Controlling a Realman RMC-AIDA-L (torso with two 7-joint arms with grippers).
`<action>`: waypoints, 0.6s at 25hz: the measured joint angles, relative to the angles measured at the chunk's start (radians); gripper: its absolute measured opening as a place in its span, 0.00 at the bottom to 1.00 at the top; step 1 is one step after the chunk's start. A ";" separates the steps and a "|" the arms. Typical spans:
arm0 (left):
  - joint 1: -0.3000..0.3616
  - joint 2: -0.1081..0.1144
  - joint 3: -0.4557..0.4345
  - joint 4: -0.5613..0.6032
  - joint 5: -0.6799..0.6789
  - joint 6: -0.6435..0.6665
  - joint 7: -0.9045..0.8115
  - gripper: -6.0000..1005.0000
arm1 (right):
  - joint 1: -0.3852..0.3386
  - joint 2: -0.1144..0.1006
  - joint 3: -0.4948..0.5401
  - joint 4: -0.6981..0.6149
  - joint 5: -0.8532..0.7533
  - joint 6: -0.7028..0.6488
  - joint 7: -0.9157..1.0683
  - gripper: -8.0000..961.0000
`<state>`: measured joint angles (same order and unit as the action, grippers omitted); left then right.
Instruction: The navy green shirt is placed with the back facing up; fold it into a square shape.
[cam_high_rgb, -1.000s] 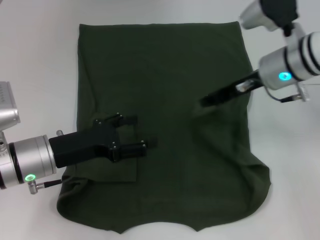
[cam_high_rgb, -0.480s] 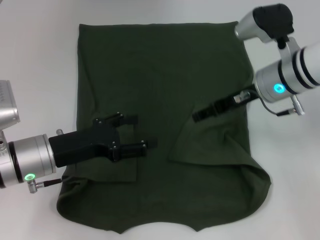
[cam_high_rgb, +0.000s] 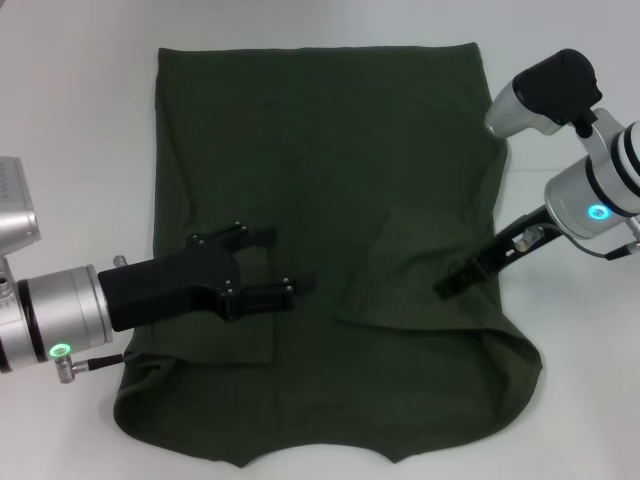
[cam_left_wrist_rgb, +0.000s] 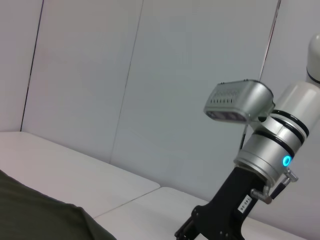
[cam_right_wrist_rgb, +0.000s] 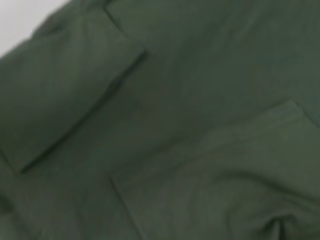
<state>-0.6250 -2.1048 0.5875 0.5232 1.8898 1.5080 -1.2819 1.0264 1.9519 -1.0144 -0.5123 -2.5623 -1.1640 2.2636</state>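
The navy green shirt (cam_high_rgb: 320, 150) lies flat on the white table, neckline at the near edge, with both sleeves folded inward. My left gripper (cam_high_rgb: 285, 262) is open and hovers over the folded left sleeve (cam_high_rgb: 215, 335). My right gripper (cam_high_rgb: 447, 287) is open and holds nothing, low over the shirt's right side, over the folded-in right sleeve flap (cam_high_rgb: 400, 280). The right wrist view shows mostly shirt fabric (cam_right_wrist_rgb: 165, 65), with both sleeve folds (cam_right_wrist_rgb: 65, 100) in it. The left wrist view shows a corner of the shirt (cam_left_wrist_rgb: 30, 220) and my right arm (cam_left_wrist_rgb: 260, 150).
Bare white table (cam_high_rgb: 70, 120) surrounds the shirt on the left, right and far sides. The shirt's right shoulder edge (cam_high_rgb: 520, 350) bulges up slightly. Pale wall panels (cam_left_wrist_rgb: 100, 75) stand behind the table in the left wrist view.
My right gripper carried the right sleeve inward, let it go so it lies as a flap on the shirt, then drew back toward the near right. The left arm barely moved.
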 joint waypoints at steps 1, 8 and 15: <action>-0.001 0.000 0.000 0.000 0.000 0.000 -0.003 0.94 | 0.000 0.000 -0.001 0.000 -0.016 -0.006 0.001 0.97; -0.002 0.000 -0.004 0.000 0.000 0.000 -0.012 0.94 | -0.004 0.027 -0.033 -0.008 -0.081 -0.026 -0.077 0.97; -0.002 0.000 -0.006 0.000 0.000 0.000 -0.017 0.94 | -0.003 0.051 -0.060 -0.071 -0.091 -0.022 -0.129 0.97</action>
<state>-0.6274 -2.1045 0.5813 0.5231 1.8898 1.5078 -1.2994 1.0230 2.0029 -1.0747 -0.5830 -2.6537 -1.1858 2.1344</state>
